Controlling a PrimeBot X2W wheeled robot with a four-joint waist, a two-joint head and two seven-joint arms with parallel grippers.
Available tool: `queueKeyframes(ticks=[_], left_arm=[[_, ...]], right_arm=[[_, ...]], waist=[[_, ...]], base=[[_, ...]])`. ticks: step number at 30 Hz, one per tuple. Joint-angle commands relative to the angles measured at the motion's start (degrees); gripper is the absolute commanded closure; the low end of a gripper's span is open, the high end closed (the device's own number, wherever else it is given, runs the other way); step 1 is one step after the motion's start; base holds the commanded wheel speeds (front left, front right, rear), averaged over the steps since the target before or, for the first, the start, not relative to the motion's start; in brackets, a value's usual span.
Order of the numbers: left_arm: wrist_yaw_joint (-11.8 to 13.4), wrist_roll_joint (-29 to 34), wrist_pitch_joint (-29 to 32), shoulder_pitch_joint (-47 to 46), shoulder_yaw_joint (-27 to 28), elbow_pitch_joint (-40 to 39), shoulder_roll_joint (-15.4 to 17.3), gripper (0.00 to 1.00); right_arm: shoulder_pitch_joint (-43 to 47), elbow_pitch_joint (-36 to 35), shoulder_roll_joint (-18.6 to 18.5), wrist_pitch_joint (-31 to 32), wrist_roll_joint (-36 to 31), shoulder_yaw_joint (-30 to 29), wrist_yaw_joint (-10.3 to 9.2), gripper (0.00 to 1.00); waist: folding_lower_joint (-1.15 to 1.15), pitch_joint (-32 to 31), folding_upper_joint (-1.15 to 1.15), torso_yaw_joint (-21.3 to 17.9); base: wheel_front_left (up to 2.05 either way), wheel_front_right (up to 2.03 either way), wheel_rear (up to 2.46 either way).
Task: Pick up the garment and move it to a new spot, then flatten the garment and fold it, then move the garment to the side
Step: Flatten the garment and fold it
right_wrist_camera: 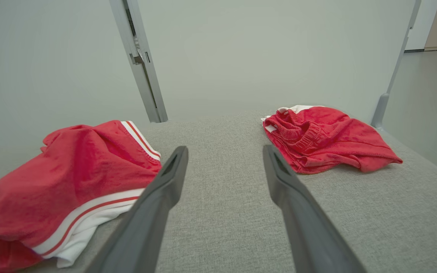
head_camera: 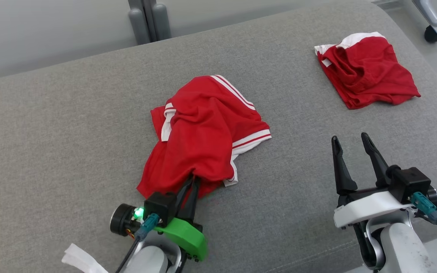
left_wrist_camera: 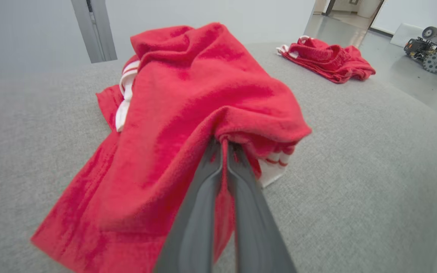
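A white strap on the left arm shows nearest over the grey cushion [head_camera: 70,132]; the right gripper [head_camera: 349,137] stands spread over bare fabric. The left gripper [head_camera: 194,178] pinches the near edge of the crumpled red garment [head_camera: 203,129] mid-cushion, a second red garment [head_camera: 366,72] lying beyond, well apart.

**What is here, by number**

There are two red garments with white trim: the middle garment [head_camera: 203,136] and the far garment [head_camera: 366,72]. One grey cushion [head_camera: 70,132] holds both. There are two grippers, the left gripper [head_camera: 192,181] and the right gripper [head_camera: 349,137], each with two long dark fingers, four fingers in all. One grey upright post [head_camera: 148,19] stands behind the cushion. One black caster wheel [head_camera: 433,34] sits past the cushion's far right corner. One white strip [head_camera: 78,259] shows near the left gripper. One small wheeled machine [left_wrist_camera: 429,53] stands beyond the far garment.
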Motion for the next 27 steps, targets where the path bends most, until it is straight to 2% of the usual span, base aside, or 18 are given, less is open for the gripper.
queueKeyframes(ticks=[1, 7, 11, 18, 27], left_arm=[[0.09, 0.80, -0.18, 0.27, 1.00, -1.80, 0.52, 1.00], [0.33, 3.27, -0.18, 0.31, 5.22, -10.89, 1.42, 1.00], [0.55, 4.83, -0.19, -2.23, 8.21, -12.42, 3.47, 1.00], [1.40, 3.84, -0.19, -7.63, 14.55, -4.98, 6.42, 1.00], [2.22, 1.93, -0.19, -13.47, 20.71, 8.18, 7.58, 1.00]], right_arm=[[0.10, -0.08, -0.07, -0.17, 0.31, 0.03, -0.09, 0.00], [0.49, 0.01, -0.08, -0.17, 0.42, -0.24, -0.09, 0.00], [0.45, -0.05, -0.08, -0.17, 0.60, -0.06, -0.09, 0.00], [-0.78, -0.37, -0.08, -0.18, 1.00, 0.76, -0.09, 0.00], [-1.56, -0.58, -0.07, -0.18, 0.77, 0.33, -0.09, 0.00]], waist=[[0.00, -0.66, 0.00, 0.95], [0.00, -1.36, 0.00, 2.00], [0.00, -1.33, 0.00, 2.11], [0.00, 1.04, 0.00, 0.54], [0.00, 4.46, 0.00, -1.31]], base=[[0.00, 0.00, 0.00], [0.00, 0.00, 0.00], [0.00, 0.00, 0.00], [0.00, 0.00, 0.00], [0.00, 0.00, 0.00]])
